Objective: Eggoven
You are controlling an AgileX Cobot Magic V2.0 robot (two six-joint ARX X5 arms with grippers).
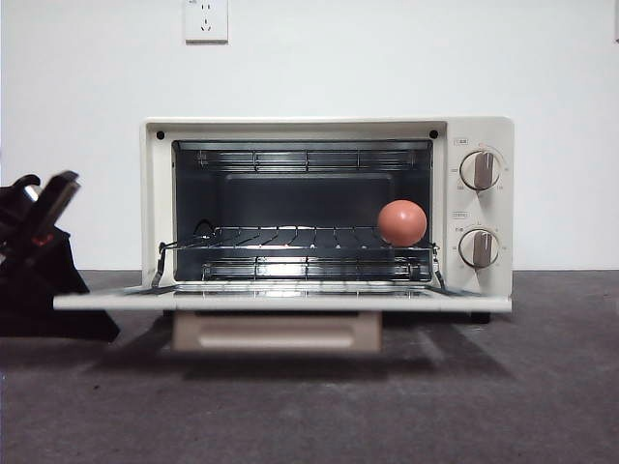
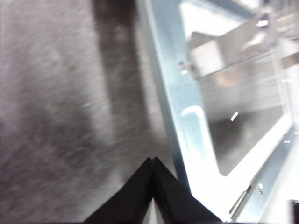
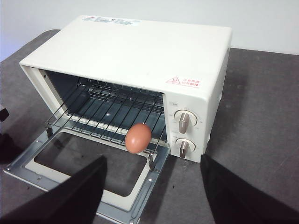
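Note:
The cream toaster oven (image 1: 329,129) stands with its door (image 1: 280,302) folded down flat. The reddish-brown egg (image 1: 401,222) rests on the wire rack (image 1: 280,237) at its right front, near the two knobs (image 1: 480,170). In the right wrist view the egg (image 3: 138,138) sits at the rack's front edge. My right gripper (image 3: 153,163) is open and empty, up in front of the oven (image 3: 140,51), out of the front view. My left gripper (image 2: 153,160) is shut and empty, low beside the door's left edge (image 2: 187,121); it shows at the left of the front view (image 1: 44,208).
The tan handle (image 1: 276,332) hangs under the open door. The oven stands on a dark grey table (image 1: 309,406) against a white wall with a socket (image 1: 206,19). Nothing lies between my right gripper and the rack.

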